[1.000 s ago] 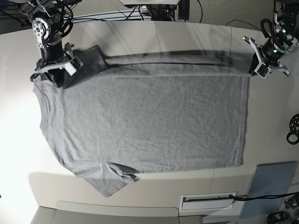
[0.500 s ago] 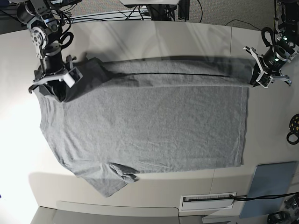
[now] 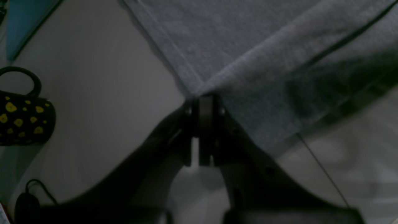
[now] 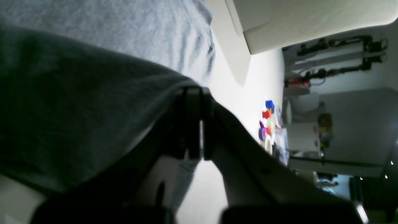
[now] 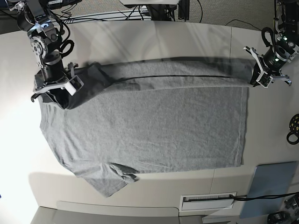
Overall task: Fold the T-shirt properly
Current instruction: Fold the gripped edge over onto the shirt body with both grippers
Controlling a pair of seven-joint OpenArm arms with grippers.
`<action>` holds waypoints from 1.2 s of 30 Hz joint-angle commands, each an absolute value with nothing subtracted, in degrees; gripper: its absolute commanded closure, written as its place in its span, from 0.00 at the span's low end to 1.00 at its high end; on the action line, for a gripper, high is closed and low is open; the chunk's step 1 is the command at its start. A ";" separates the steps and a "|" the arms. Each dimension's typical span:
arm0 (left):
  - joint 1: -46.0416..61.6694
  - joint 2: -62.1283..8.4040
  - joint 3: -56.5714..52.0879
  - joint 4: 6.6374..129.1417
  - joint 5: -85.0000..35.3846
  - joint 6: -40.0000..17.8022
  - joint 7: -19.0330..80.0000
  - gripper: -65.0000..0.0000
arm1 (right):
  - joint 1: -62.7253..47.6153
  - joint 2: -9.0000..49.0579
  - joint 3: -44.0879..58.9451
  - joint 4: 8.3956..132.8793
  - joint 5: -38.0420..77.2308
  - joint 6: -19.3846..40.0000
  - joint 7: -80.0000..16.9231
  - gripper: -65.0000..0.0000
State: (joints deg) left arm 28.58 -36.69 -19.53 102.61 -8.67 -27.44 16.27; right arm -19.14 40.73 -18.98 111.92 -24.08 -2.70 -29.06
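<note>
Along the far edge, my left hand and right hand, both clamped on the T-shirt, were holding it up, with the fold still there.

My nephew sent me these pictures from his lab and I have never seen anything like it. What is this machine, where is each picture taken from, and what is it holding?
It is a robot with two arms working at a pale table. The wide picture looks down on the whole scene from above. The two dark close-ups come from small cameras mounted on each arm's wrist, looking along its pincer.

A grey T-shirt lies spread out on the table. The left gripper, on the right side of the wide picture, is shut on a corner of the shirt's bottom hem. The right gripper, on the other side, is shut on the cloth near the shoulder. Together they are lifting the far edge of the shirt.

Also on the table are a grey-blue pad and a black mug with yellow spots.
</note>
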 commanded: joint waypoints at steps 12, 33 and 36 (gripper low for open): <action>24.43 -34.30 -20.01 102.89 -9.04 -26.98 15.25 1.00 | -9.41 40.42 -24.86 103.98 -25.02 -4.36 -29.12 1.00; 20.93 -33.50 -20.01 98.13 -8.97 -26.98 15.68 1.00 | -6.63 40.62 -24.86 103.74 -23.68 -5.76 -29.76 1.00; 20.93 -33.50 -20.01 98.13 -8.99 -26.98 15.66 1.00 | -6.63 40.62 -24.80 103.74 -24.25 -7.49 -30.20 1.00</action>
State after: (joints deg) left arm 21.26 -32.40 -19.53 97.43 -8.45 -27.62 16.73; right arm -7.46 39.68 -25.30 103.00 -23.35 -6.33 -30.83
